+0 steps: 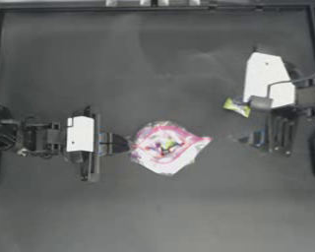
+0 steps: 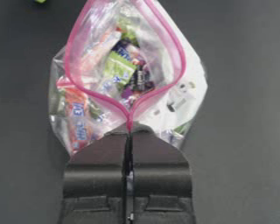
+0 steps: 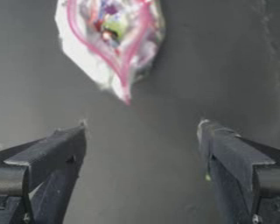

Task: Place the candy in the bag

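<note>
Dark jaws of the left tool [image 2: 129,135] sit closed, pinching one corner of the small clear plastic zip bag [image 1: 165,146] with its pink-red mouth gaping mid-bench. Right tool [image 3: 143,131] is spread wide, holding nothing; the small yellow-green wrapped candy [image 1: 236,106] lies beside it. Risk, I judge: a careless grab could flick the sweet away, or the pinched corner could slip and shut the mouth.

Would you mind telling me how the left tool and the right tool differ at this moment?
The left tool is shut on the bag, pinching its pink strip at mid-table; the right tool is open and holds nothing. In the top view the right tool sits beside the candy, away from the bag. Both have dark jaws.
</note>
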You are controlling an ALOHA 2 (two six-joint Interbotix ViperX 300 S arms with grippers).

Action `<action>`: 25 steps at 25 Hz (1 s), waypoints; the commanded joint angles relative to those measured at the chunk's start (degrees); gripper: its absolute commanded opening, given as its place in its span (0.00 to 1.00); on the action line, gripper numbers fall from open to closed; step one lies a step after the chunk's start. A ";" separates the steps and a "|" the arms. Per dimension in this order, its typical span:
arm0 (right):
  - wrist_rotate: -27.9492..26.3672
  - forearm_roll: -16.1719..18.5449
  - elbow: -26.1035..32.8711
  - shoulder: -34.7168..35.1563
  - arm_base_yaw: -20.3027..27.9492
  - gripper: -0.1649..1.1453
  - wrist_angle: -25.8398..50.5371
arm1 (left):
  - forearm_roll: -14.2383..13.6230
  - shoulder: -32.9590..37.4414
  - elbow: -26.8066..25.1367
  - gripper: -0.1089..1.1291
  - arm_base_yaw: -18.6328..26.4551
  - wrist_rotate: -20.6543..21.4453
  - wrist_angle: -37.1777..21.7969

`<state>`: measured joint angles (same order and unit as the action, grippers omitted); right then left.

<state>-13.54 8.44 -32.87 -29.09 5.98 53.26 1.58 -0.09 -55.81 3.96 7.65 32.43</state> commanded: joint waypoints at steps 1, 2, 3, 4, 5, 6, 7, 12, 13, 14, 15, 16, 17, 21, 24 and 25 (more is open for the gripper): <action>-0.09 0.09 -1.05 -2.72 1.58 0.90 -0.18 | -0.09 1.85 1.14 0.13 0.00 0.09 0.35; -0.09 0.26 -1.67 -3.25 2.11 0.90 -0.09 | -0.09 1.85 1.05 0.13 0.00 0.09 0.44; 0.00 0.18 -2.29 -3.69 2.64 0.90 -0.26 | 0.00 1.85 1.05 0.13 0.00 0.09 0.44; 0.00 0.26 -2.72 -3.96 3.52 0.90 -0.26 | -0.09 1.85 1.05 0.13 0.00 0.09 0.44; 0.18 0.26 -3.16 -4.04 4.48 0.90 -0.26 | -0.09 1.85 1.14 0.13 0.00 0.09 0.44; 0.44 0.35 -3.87 -4.04 5.71 0.90 -0.18 | -0.09 1.85 1.14 0.13 0.09 0.09 0.44; 0.53 0.53 -4.39 -4.04 6.86 0.90 -0.18 | 0.00 1.85 1.14 0.13 0.00 0.09 0.44; 2.46 0.79 -7.38 -3.96 12.83 0.90 -0.88 | 0.00 1.85 1.05 0.13 0.00 0.09 0.44; 2.99 0.79 -7.91 -3.96 13.80 0.90 -1.14 | -0.09 1.85 1.14 0.13 0.09 0.09 0.44; 3.60 0.62 -8.53 -3.78 14.94 0.90 -1.58 | 0.00 1.85 1.14 0.13 0.00 0.09 0.44; 4.31 0.44 -9.05 -3.60 16.26 0.90 -2.11 | 0.00 1.85 1.14 0.13 0.09 0.09 0.44; 4.92 0.26 -9.58 -3.34 17.14 0.90 -2.64 | 0.00 1.85 1.05 0.13 0.00 0.09 0.44; 5.54 0.00 -10.02 -2.90 17.93 0.90 -3.34 | 0.00 1.85 1.14 0.13 0.00 0.09 0.44; 7.56 -0.62 -11.60 -0.53 20.65 0.90 -6.24 | 0.00 1.85 1.23 0.13 0.09 0.09 0.44; 8.53 -1.32 -12.48 2.11 21.62 0.90 -8.96 | 0.00 1.85 1.23 0.13 0.09 0.09 0.44; 8.70 -1.32 -12.66 3.16 21.80 0.90 -9.67 | 0.00 1.85 1.23 0.13 0.00 0.09 0.44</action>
<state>-5.01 7.38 -45.88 -26.81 27.42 44.91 1.58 0.00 -55.72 4.04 7.65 32.43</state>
